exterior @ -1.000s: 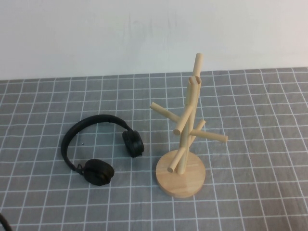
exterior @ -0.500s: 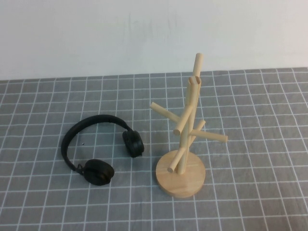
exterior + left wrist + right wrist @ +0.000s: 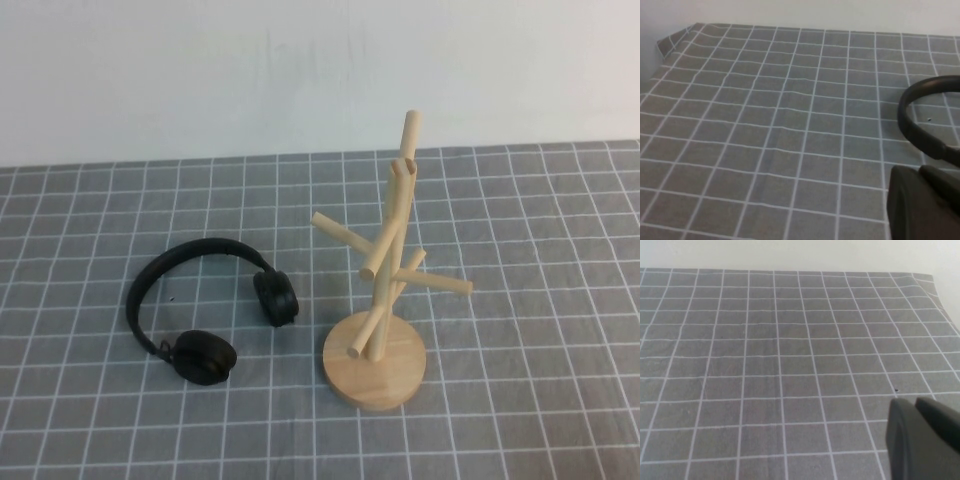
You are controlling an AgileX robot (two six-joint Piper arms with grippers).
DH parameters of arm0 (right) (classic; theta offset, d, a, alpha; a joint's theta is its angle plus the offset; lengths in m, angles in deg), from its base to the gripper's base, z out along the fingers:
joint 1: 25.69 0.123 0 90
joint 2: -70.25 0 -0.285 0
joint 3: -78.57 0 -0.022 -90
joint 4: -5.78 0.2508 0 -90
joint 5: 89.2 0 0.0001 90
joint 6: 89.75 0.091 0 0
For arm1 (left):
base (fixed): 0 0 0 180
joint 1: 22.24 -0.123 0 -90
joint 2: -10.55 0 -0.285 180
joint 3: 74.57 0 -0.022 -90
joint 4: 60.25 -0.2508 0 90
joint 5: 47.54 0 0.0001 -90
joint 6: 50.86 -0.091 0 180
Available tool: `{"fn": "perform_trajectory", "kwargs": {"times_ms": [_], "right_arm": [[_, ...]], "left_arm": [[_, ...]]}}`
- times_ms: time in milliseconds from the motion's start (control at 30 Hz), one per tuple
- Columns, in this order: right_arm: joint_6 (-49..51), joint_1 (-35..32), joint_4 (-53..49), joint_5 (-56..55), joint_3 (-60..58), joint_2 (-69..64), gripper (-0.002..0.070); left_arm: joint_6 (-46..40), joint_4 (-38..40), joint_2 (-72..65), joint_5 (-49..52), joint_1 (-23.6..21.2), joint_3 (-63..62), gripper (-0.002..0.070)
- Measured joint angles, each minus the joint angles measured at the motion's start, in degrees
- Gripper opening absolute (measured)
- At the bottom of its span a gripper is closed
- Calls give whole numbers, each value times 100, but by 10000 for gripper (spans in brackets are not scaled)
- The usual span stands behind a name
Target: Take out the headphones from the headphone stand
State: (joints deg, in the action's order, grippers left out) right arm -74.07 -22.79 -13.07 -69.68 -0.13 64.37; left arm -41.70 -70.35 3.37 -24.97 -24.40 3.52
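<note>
The black headphones [image 3: 205,358] lie flat on the grey grid mat, off the stand and just to its left, with one ear cup close to the base. The light wooden headphone stand [image 3: 392,240] is upright on its round base [image 3: 375,378], and its pegs are bare. Neither arm shows in the high view. In the left wrist view my left gripper [image 3: 917,171] is shut and empty, low over the mat, with the headphones' headband [image 3: 910,127] a little beyond it. My right gripper [image 3: 912,402] is shut with nothing in it, over bare mat.
The grey grid mat [image 3: 520,300] covers the table up to a white wall [image 3: 300,70]. Its far left corner [image 3: 670,42] and far right corner [image 3: 935,280] show in the wrist views.
A thin black piece at the bottom-left corner of the high view one second ago has left the picture. Headphones and stand have not moved.
</note>
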Motion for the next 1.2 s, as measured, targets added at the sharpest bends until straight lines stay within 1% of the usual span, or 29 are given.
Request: {"fn": "perform_trajectory", "kwargs": {"times_ms": [167, 300, 500, 733, 1200], "right_arm": [[0, 0, 0, 10, 0, 0, -6], [0, 0, 0, 7, 0, 0, -6], [0, 0, 0, 7, 0, 0, -6], [0, 0, 0, 7, 0, 0, -6], [0, 0, 0, 7, 0, 0, -6]], "left_arm": [[445, 0, 8, 0, 209, 0, -3], [543, 0, 8, 0, 216, 0, -3], [526, 0, 8, 0, 216, 0, -3], [268, -46, 8, -8, 216, 0, -3], [246, -62, 8, -8, 216, 0, -3]]}}
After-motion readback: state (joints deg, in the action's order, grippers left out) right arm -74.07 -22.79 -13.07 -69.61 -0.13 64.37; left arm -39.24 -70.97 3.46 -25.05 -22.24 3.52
